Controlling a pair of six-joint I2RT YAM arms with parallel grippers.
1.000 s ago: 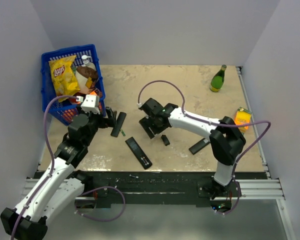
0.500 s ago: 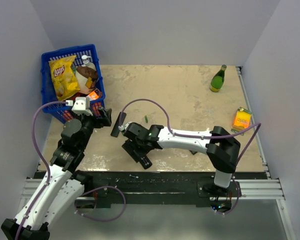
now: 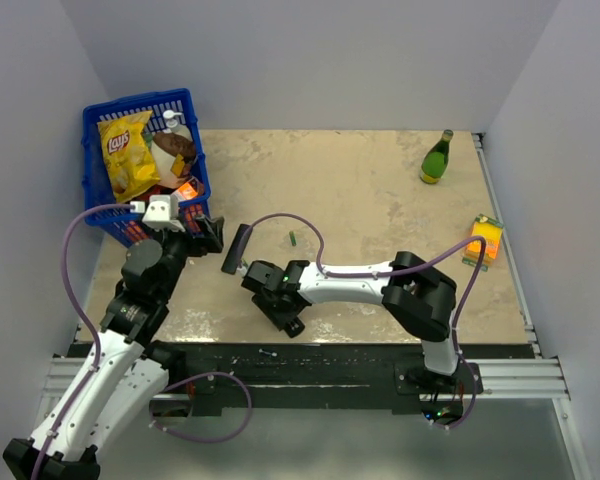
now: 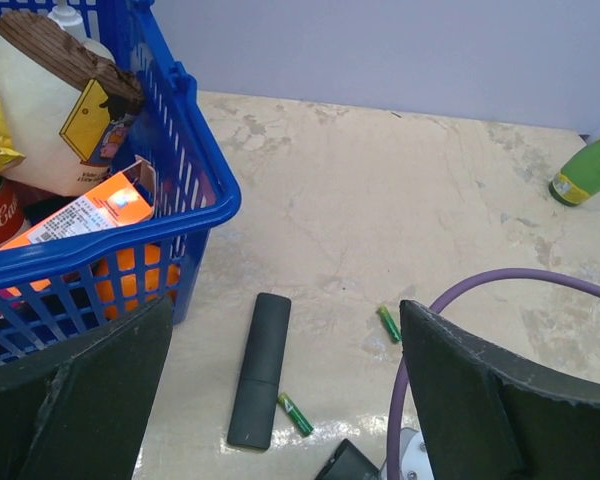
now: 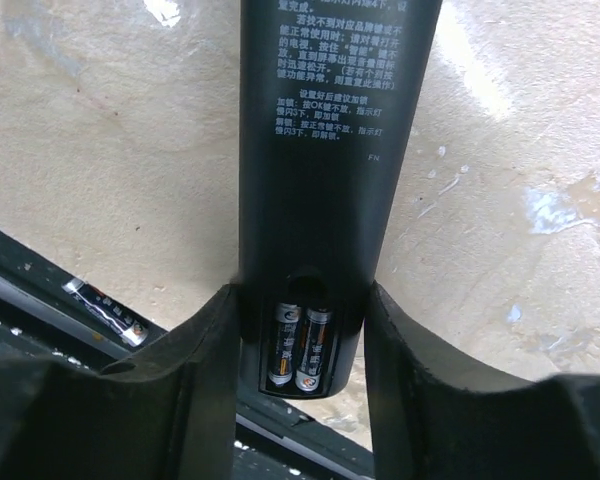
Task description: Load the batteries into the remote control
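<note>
Remote control (image 5: 325,200) lies back-up on the bench (image 5: 100,150) near its front edge. Its far end is cut off by the top of the right wrist view and its button face is turned down, out of sight. The compartment at its near end stands uncovered, with two batteries (image 5: 298,347) side by side inside; their far ends sit in shadow.

The right tool (image 5: 300,295) straddles that near end. Its fingers (image 5: 212,370) press against both long edges with no gap showing, pinching the remote control. From above, the tool hides most of it.

A third battery (image 5: 105,310) lies loose at the dark strip along the bench front.

The left tool (image 4: 282,315) hangs spread wide beside the blue basket (image 4: 195,150). Below it lie a shorter black remote (image 4: 260,370) and two green cells (image 4: 388,323). A green bottle (image 4: 585,170) is cut off at the frame edge.
</note>
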